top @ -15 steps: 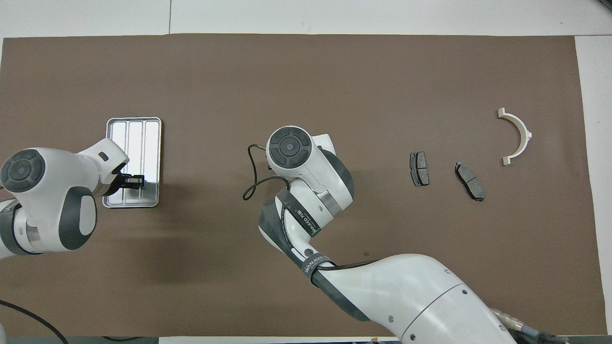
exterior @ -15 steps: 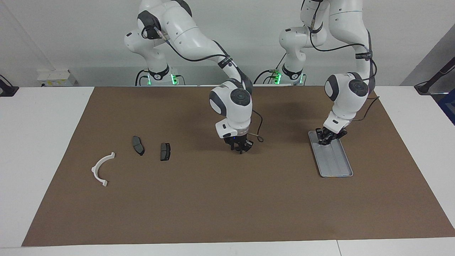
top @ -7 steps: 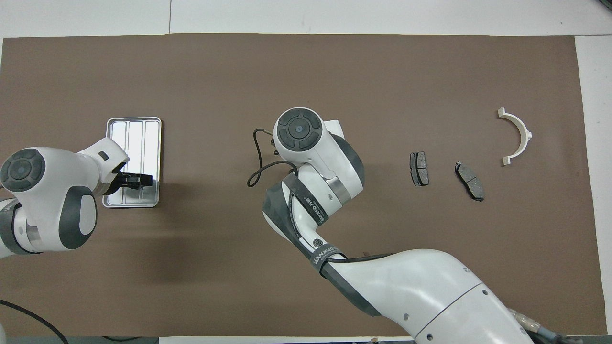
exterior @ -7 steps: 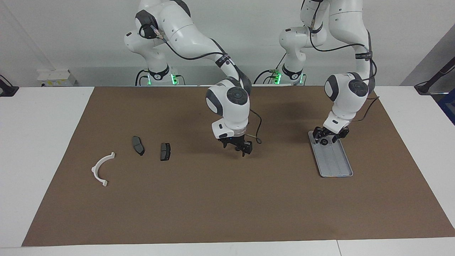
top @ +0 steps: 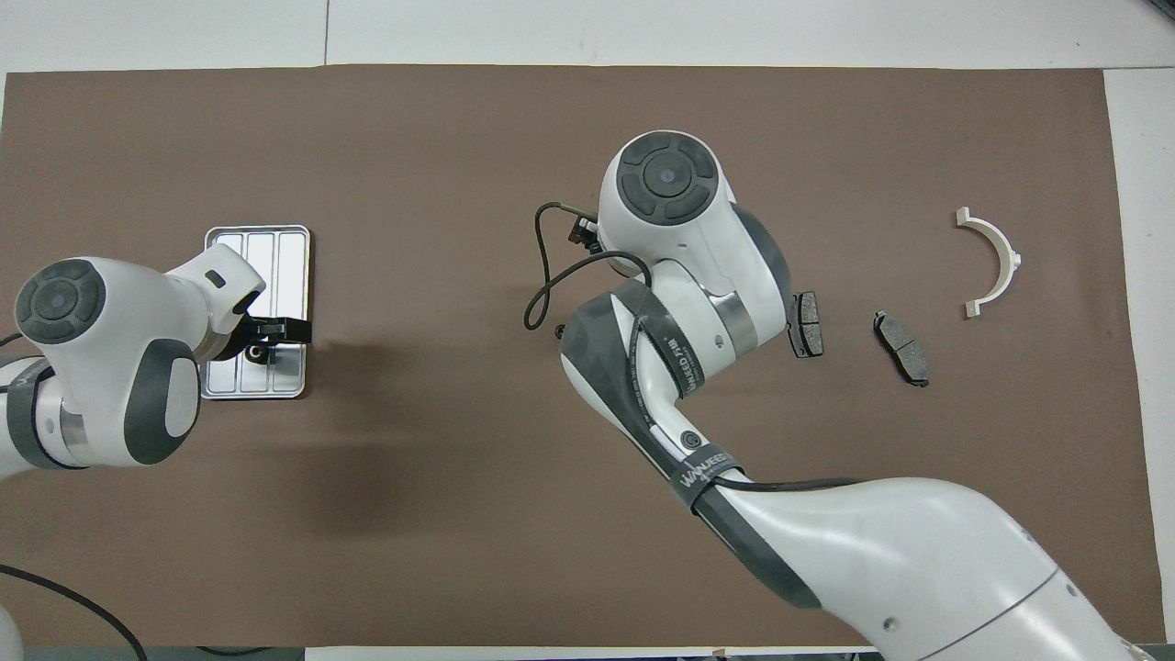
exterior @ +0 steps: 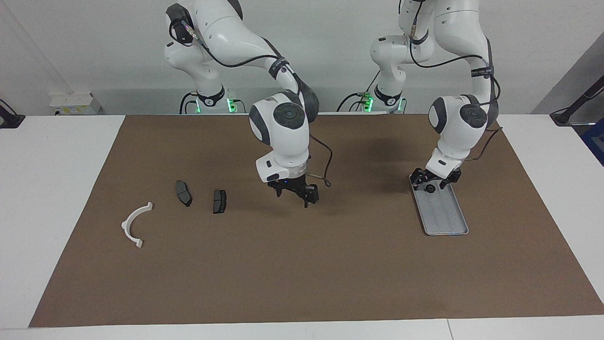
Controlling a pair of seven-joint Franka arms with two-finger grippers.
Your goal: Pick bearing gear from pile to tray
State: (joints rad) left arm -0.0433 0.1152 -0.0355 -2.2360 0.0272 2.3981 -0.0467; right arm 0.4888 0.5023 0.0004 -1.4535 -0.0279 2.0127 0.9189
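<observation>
Black gear (exterior: pixel 430 188) is seen released on the tray (exterior: pixel 446 219) beneath the open, empty left gripper (exterior: pixel 434 182); right gripper (exterior: pixel 295 192), open and empty; another pile (exterior: pixel 202 200) pick is judged next.

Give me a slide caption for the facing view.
Left end effector open over tray; right end effector above mat near brake pads.

tray (exterior: pixel 445 218): silver-grey metal, ridged, reflective sheen. mat (exterior: pixel 302 274): brown, matt, paper-like. arc (exterior: pixel 134 225): white plastic, smooth. pads (exterior: pixel 219 201): dark grey, dull. arm shells (top: pixel 881 560): glossy white plastic.
</observation>
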